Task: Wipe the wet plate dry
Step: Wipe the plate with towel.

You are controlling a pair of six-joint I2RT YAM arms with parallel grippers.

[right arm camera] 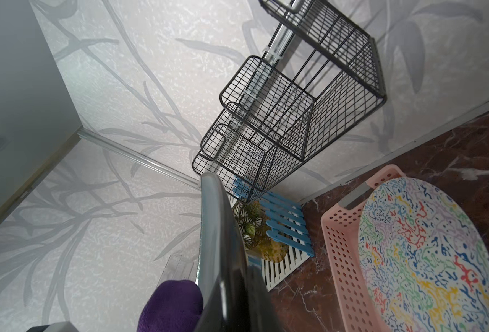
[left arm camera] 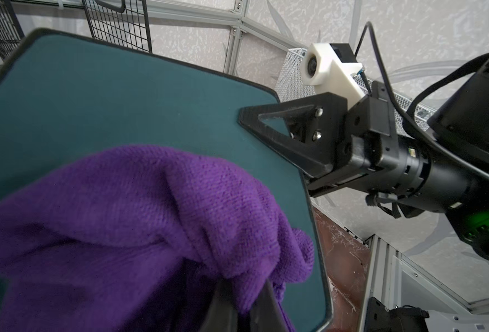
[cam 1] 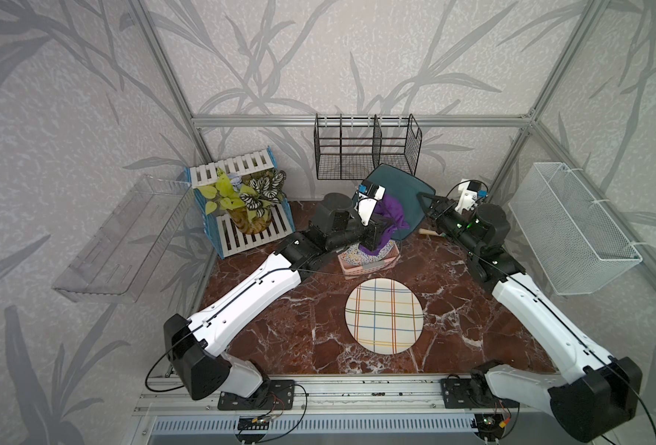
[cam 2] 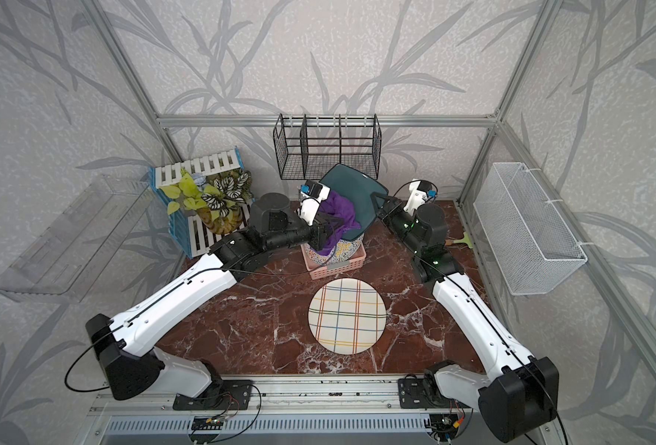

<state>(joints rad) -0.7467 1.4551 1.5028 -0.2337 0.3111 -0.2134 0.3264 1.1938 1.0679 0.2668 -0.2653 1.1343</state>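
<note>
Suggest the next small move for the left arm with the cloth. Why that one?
Likely sweep the purple cloth up across the bare part of the teal plate. The right fingers pinch its edge, holding it tilted over the pink basket. The left fingers hold the cloth, seemingly against its lower face, with much of the face uncovered.
</note>
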